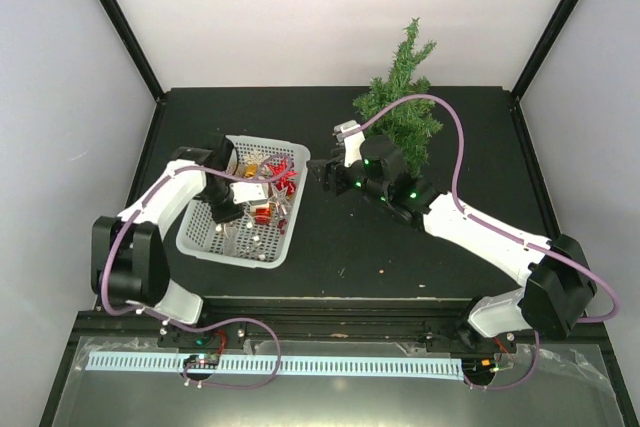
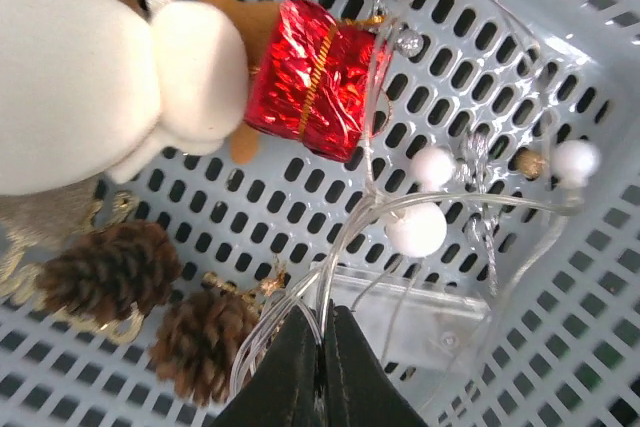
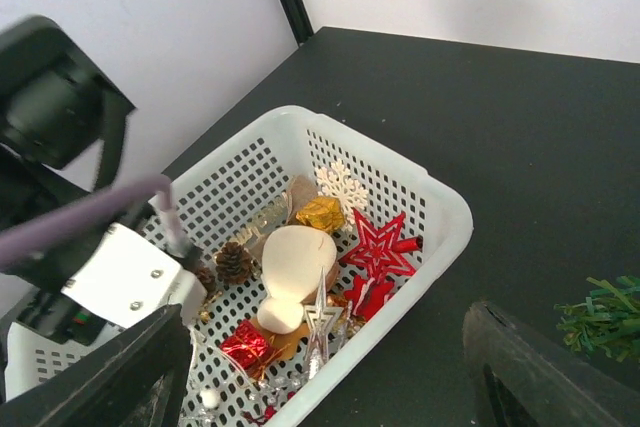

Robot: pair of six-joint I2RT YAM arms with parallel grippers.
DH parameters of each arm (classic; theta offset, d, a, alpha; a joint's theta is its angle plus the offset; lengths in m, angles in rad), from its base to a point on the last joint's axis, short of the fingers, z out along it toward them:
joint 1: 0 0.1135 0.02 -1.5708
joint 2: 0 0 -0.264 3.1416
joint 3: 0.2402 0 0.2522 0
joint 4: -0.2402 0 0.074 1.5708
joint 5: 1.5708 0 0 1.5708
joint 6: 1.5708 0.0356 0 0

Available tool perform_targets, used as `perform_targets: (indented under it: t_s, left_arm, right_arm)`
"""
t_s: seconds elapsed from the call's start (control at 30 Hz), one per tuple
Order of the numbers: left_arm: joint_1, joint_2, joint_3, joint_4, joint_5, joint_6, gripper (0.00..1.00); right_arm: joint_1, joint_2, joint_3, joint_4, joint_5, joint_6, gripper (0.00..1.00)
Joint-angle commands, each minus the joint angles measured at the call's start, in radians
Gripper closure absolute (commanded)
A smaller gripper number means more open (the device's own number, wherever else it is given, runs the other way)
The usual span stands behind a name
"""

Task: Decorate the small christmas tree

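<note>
The small christmas tree (image 1: 400,107) stands at the back of the black table; its base is hidden behind my right arm, and a branch tip shows in the right wrist view (image 3: 605,317). A white basket (image 1: 235,255) holds the ornaments. My left gripper (image 1: 228,209) is down inside it, shut (image 2: 322,332) on clear light-string wires (image 2: 345,247) with white balls (image 2: 417,229). My right gripper (image 1: 322,175) hovers open and empty (image 3: 330,367) beside the basket's right rim (image 3: 440,207).
In the basket lie a red foil gift (image 2: 315,77), a cream plush figure (image 2: 90,77), two pine cones (image 2: 105,272), a clear battery box (image 2: 420,317), a red star (image 3: 378,247), a gold gift (image 3: 322,214), a white snowflake (image 3: 340,182) and a silver star (image 3: 322,319).
</note>
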Motion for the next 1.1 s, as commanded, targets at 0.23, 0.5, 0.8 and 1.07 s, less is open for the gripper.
perform_targets:
  t_s: [0.23, 0.5, 0.8, 1.07]
  left_arm:
    - [-0.006, -0.188, 0.123, -0.236, 0.040, 0.001, 0.98]
    - [-0.007, -0.343, 0.285, -0.336, 0.015, -0.050, 0.98]
    - [-0.016, -0.386, 0.623, -0.443, 0.094, -0.163, 0.98]
    - [-0.024, -0.335, 0.879, -0.514, 0.209, -0.250, 0.98]
  right_arm:
    - [-0.006, -0.108, -0.049, -0.064, 0.072, 0.009, 0.25]
    - [-0.005, -0.286, -0.122, -0.148, 0.093, 0.007, 0.25]
    - [0.002, -0.464, -0.165, -0.262, 0.030, -0.004, 0.25]
    - [0.036, -0.487, -0.200, -0.258, -0.167, 0.008, 0.25]
